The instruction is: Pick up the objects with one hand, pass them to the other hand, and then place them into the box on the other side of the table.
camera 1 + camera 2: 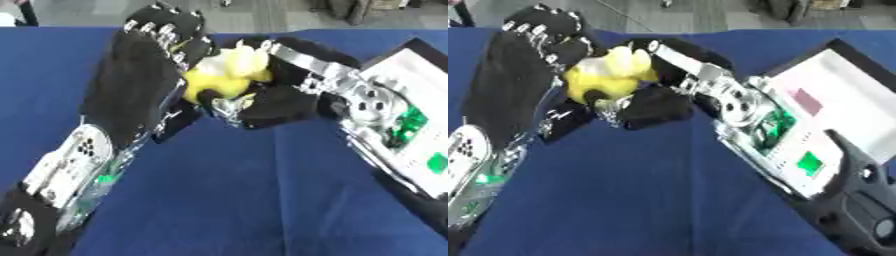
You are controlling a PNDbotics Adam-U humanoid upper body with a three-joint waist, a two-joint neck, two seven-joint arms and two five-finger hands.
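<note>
A yellow soft toy [223, 75] is held above the blue table [262, 200], between my two hands. My left hand [140, 75] rises from the lower left, its back toward me. Its fingers [179, 35] curl over the toy's left and top side, and its thumb sits against the toy's underside. My right hand [280, 100] comes in from the right. Its fingers [297, 55] lie over the toy's far side and its thumb sits under the toy. A white box with a dark rim [859, 65] lies at the right, partly behind my right forearm.
My right forearm [780, 145], with green lights, runs from the lower right across the box's near side. My left forearm [70, 170] fills the lower left. Grey floor lies beyond the table's far edge [262, 15].
</note>
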